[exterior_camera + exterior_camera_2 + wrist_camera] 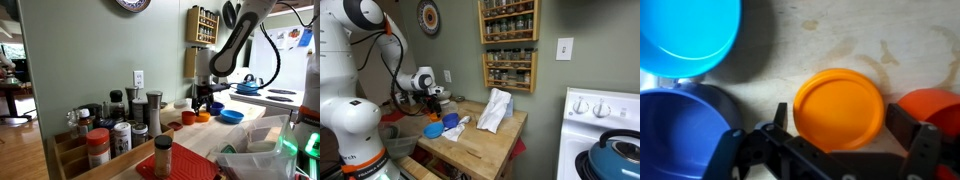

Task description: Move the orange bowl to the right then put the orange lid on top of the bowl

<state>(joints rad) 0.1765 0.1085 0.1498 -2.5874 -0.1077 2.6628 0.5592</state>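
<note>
Wrist view: the gripper (845,128) hangs spread wide over the wooden counter (840,40), its fingers straddling a flat-looking bright orange round that I take for the orange bowl (838,105). From straight above it could equally be the orange lid. A darker red-orange bowl (936,105) sits just beside the right-hand finger and a dark blue bowl (675,135) near the other, with a light blue bowl (685,30) beyond. In an exterior view the gripper (204,104) is low over the orange bowl (203,117), clear of it. In an exterior view the gripper (436,100) shows, but the orange pieces are too small to tell. The shallow rim may slip from the closing pads, or a finger may knock the red-orange neighbour.
</note>
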